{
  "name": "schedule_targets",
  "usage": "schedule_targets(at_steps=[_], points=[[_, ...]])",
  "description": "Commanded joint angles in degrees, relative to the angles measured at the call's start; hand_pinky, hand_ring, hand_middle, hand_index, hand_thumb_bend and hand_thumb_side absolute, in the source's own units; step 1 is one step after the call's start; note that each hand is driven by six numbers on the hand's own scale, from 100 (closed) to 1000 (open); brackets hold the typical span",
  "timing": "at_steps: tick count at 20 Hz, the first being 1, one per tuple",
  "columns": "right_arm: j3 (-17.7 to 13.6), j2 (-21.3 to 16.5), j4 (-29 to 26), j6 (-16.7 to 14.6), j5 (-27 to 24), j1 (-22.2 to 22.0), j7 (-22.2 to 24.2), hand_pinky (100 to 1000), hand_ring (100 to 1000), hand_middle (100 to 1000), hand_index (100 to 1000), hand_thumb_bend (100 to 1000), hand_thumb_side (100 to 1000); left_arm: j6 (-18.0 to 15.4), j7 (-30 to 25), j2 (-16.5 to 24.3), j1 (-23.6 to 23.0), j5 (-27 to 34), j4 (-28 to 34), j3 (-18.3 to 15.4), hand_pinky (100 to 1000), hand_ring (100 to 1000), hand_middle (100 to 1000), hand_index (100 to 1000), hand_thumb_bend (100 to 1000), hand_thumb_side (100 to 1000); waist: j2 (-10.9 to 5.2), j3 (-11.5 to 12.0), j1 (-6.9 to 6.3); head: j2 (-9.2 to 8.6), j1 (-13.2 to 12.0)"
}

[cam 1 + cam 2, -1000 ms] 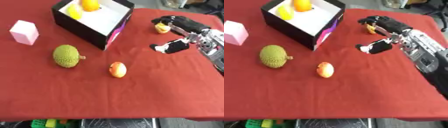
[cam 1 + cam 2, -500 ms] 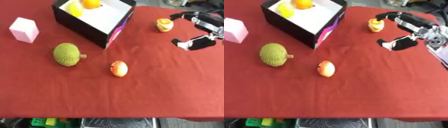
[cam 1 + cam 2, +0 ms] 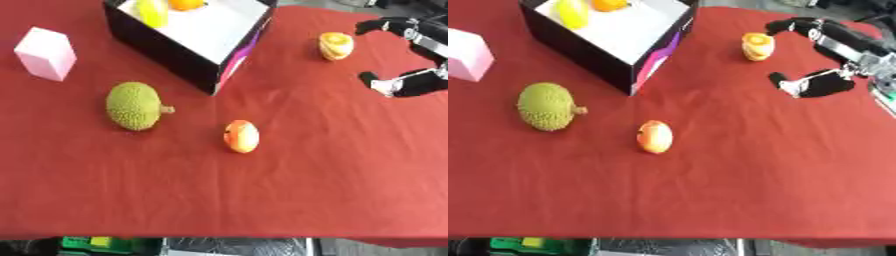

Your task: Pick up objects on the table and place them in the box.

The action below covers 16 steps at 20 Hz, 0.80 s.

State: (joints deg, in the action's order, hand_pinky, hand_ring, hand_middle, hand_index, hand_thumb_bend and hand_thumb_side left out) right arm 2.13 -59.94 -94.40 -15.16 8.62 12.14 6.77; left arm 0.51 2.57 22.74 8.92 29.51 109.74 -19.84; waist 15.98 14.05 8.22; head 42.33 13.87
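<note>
A black box (image 3: 162,52) with a white inside stands at the back left, holding a yellow fruit (image 3: 151,11) and an orange one (image 3: 185,4). On the red cloth lie a pink block (image 3: 45,53), a bumpy green fruit (image 3: 133,105), an orange-red fruit (image 3: 241,136) and a small orange-yellow fruit (image 3: 756,46). My right hand (image 3: 852,50) hovers at the right edge, open, its fingers (image 3: 794,25) arched toward the small orange-yellow fruit without touching it. Nothing is in the hand. My left hand does not show.
The red table (image 3: 289,190) runs to its front edge at the bottom, where something green (image 3: 105,244) sits below it. The small orange-yellow fruit lies right of the box's far corner.
My right hand has drawn back to the right, off the small orange-yellow fruit it was arched over. That fruit stays on the cloth.
</note>
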Motion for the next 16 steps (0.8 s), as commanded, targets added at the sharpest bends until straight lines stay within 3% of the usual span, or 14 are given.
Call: schedule_targets(at_steps=[1, 7, 16], points=[[-1.63, -2.96, 0.85, -0.85, -0.83, 0.92, -2.11, 1000, 966, 859, 954, 283, 160, -0.12, -0.43, 0.8, 1.05, -0.2, 0.88, 0.06, 756, 869, 815, 831, 177, 697, -0.27, 0.42, -0.29, -1.72, 1.08], [-3.43, -3.54, 2.59, -2.22, -1.1, 0.99, -5.41, 1000, 976, 871, 956, 313, 152, -0.51, -0.72, 0.76, 1.75, -0.3, 1.09, 0.08, 757, 870, 813, 830, 173, 696, 1.0, 1.98, 0.14, -3.8, 2.86], [-5.45, -3.11, 7.08, -4.59, -0.87, 0.21, -7.3, 1000, 985, 876, 955, 269, 122, -1.41, -1.54, 0.7, 3.26, -0.31, 1.55, 0.32, 757, 871, 811, 831, 160, 692, 3.64, 5.05, 0.98, -7.0, 5.15]])
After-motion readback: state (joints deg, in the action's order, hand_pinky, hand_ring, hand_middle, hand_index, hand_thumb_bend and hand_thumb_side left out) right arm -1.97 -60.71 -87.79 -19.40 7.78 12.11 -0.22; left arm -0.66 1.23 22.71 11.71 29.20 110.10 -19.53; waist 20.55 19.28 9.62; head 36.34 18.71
